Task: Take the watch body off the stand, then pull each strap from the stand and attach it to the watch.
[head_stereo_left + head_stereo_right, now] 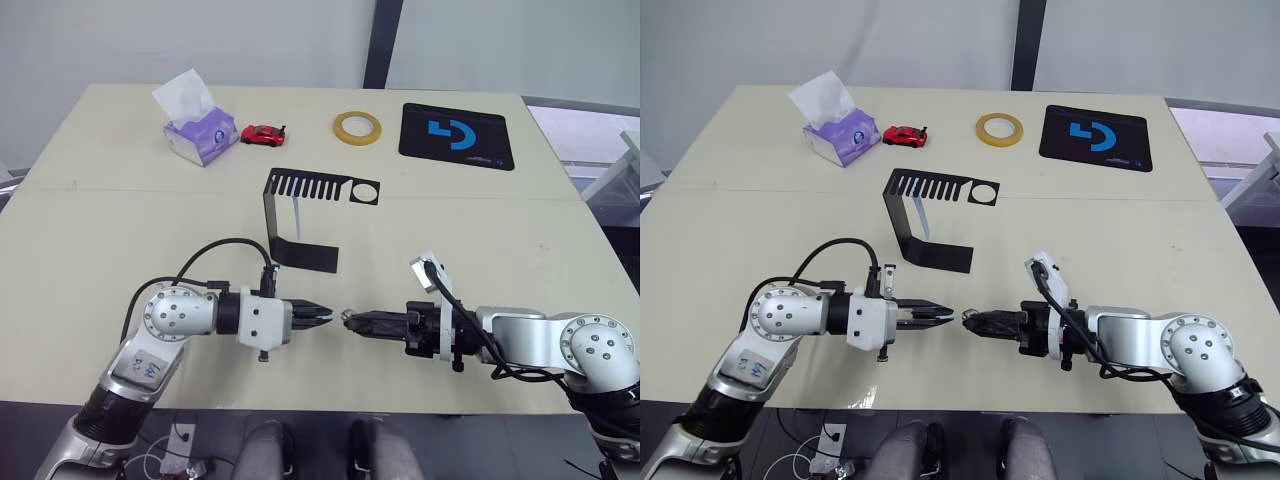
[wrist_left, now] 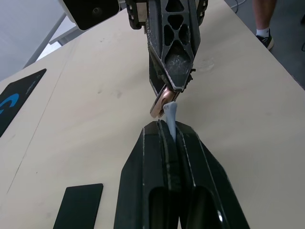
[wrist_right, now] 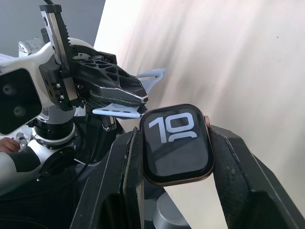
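Near the table's front edge my two grippers nearly meet tip to tip. My right gripper point(image 1: 352, 320) is shut on the watch body point(image 3: 177, 143), whose dark screen shows white digits. My left gripper point(image 1: 325, 318) is shut on a pale grey-blue strap point(image 3: 119, 111). The strap's end point(image 2: 170, 114) sticks out of the fingers and stops just short of the watch body point(image 2: 161, 101). The black stand point(image 1: 300, 215) stands behind them at mid-table, and a thin pale strip, apparently the other strap point(image 1: 923, 215), hangs under its slotted top.
At the back of the table are a purple tissue box point(image 1: 197, 135), a red toy car point(image 1: 262, 134), a yellow tape roll point(image 1: 357, 127) and a black mousepad with a blue logo point(image 1: 455, 135). The table's front edge lies just below both arms.
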